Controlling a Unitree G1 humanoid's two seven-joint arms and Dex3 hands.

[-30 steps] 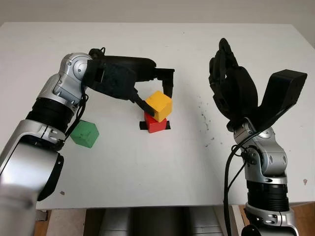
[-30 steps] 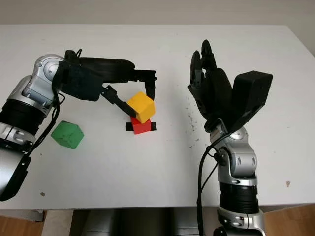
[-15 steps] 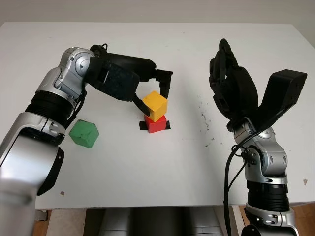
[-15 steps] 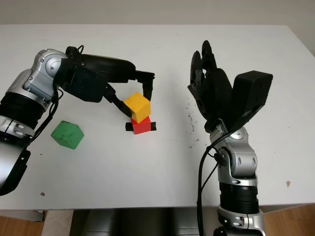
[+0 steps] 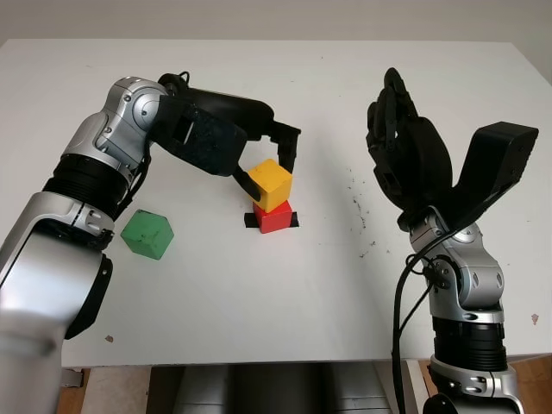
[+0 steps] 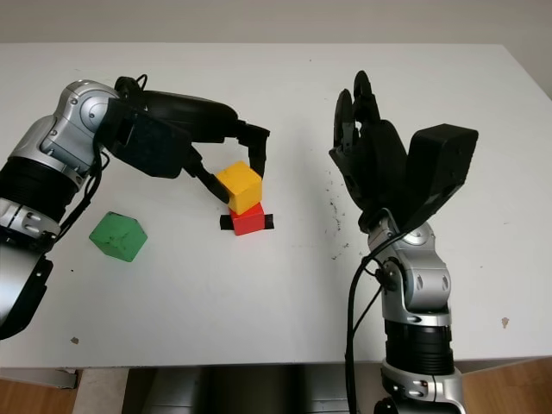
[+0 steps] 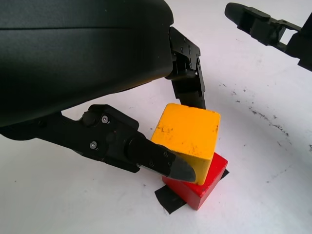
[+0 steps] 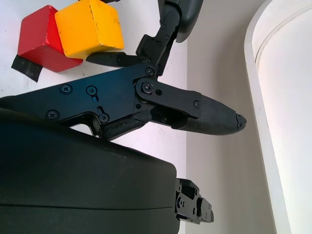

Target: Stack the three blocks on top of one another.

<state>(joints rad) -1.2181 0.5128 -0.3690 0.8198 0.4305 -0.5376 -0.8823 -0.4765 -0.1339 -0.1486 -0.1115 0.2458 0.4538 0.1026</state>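
Shifted since a second ago, the yellow block [image 5: 272,184] now sits skewed on the red block [image 5: 274,216] mid-tabletop [image 5: 285,285], left hand [image 5: 259,155] fingers [image 7: 165,163] clamping it; releasing crooked could topple it, green block [image 5: 147,235] waiting at 9 o'clock, right hand [image 5: 405,155] open at 3 o'clock.

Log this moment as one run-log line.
left hand: shut on yellow block | yellow block: on red block | green block: unstacked | right hand: open, raised
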